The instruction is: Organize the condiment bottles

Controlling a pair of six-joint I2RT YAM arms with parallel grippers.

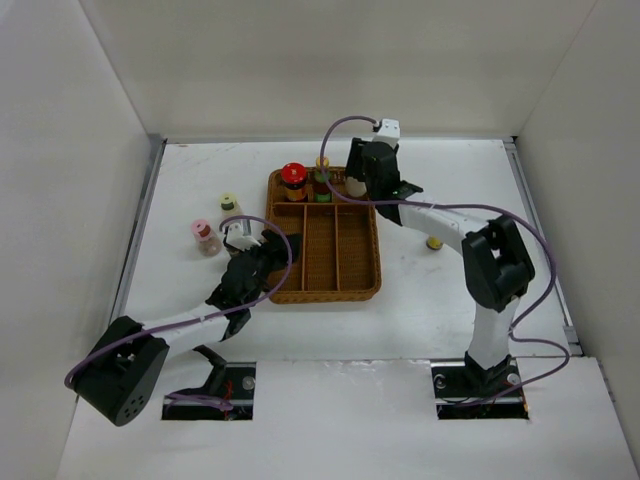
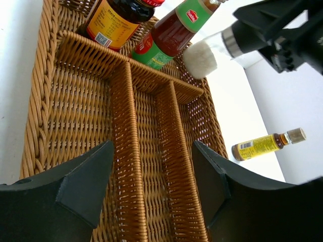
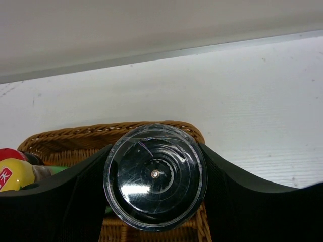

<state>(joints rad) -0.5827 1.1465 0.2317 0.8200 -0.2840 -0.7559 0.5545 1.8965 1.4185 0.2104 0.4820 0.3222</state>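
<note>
The right gripper (image 3: 154, 162) is clenched on the clear bottle (image 2: 202, 58), its fingers pressed to either side of the round clear top. The bottle has a silver-grey collar and white contents. It hangs over the far right corner of the tray (image 1: 372, 262); whether its base touches the wicker cannot be told. In the tray's far cross compartment stand the red-capped bottle (image 1: 293, 180), at the far left corner, and the orange-capped bottle (image 1: 322, 180) just beside it, between the red one and the clear one. The three long compartments nearer the arms hold nothing. The left gripper (image 2: 152, 146) is released and holds nothing; its jaws gape over the near left part of the tray, above the long compartments. On the table (image 1: 440, 160) left of the tray, toward the left edge, stand the green-capped jar (image 1: 229, 203) and, nearer the arms, the pink-capped jar (image 1: 205, 237), close together but apart. The yellow bottle (image 2: 262, 144) is on the table to the right of the tray, clear of it and partly hidden by the right arm in the top view.
</note>
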